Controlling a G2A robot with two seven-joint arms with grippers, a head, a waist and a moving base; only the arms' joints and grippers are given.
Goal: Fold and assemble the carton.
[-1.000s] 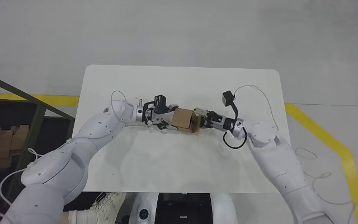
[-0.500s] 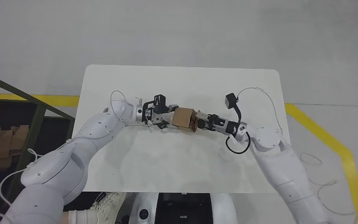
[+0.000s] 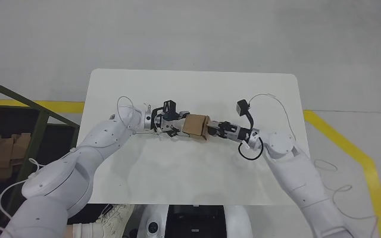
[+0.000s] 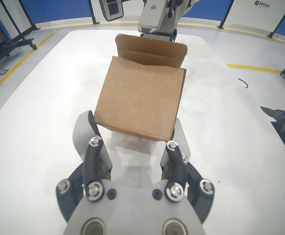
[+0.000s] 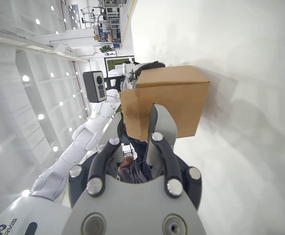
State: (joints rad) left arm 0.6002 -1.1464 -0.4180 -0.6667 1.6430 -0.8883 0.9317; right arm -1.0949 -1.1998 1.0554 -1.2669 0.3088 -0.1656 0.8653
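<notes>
A small brown carton is held above the white table between my two grippers. My left gripper holds its near end, and in the left wrist view its fingers clasp both lower corners of the carton. An end flap stands up at the far end, with my right gripper behind it. In the right wrist view the right gripper stands narrowly open. One finger rests against the carton's end face. A side flap sits between the fingers.
A short black cable piece lies beyond the table's edge off to one side. A dark rack stands beyond the table's left edge. Yellow floor tape runs past the right edge. Bare table shows on the carton's two free sides.
My right gripper has been closing at the carton's end, and the loose flap there still stands up. The carton stayed in place. The left arm stayed still.
</notes>
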